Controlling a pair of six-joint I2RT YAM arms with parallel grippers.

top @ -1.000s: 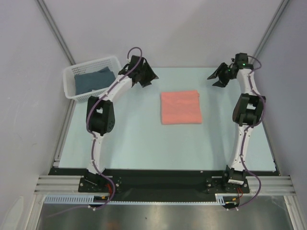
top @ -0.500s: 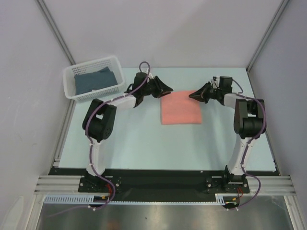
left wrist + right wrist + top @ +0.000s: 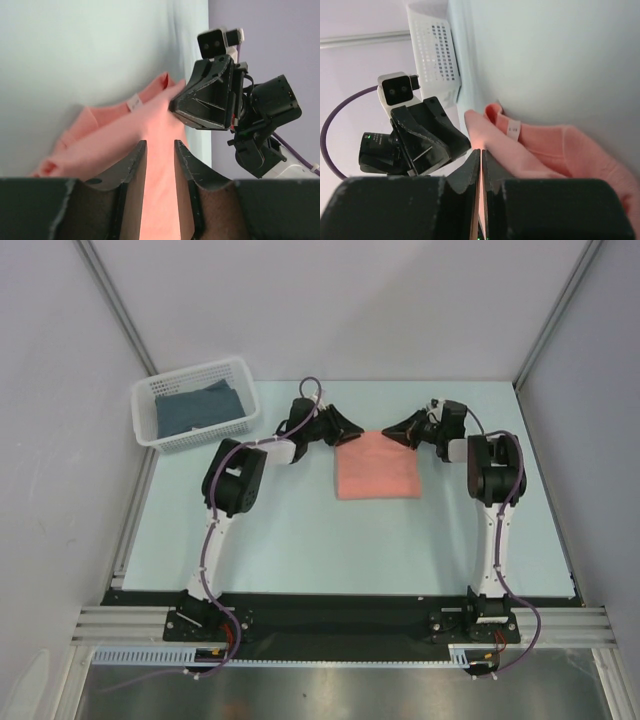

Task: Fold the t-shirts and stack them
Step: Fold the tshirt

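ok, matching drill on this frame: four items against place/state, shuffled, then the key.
1. salmon-pink t-shirt
2. slate-blue t-shirt
3. basket
4. right tool

A. lying in the basket
B. at the far left corner of the table
C. shut and empty above the salmon-pink t-shirt's far edge
D. folded into a rectangle, mid-table

Pairs: 1-D, 2-A, 3-B, 4-C

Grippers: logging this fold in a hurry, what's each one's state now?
Left gripper: slightly apart above the salmon-pink t-shirt; holding nothing.
Right gripper: closed and empty above that t-shirt.
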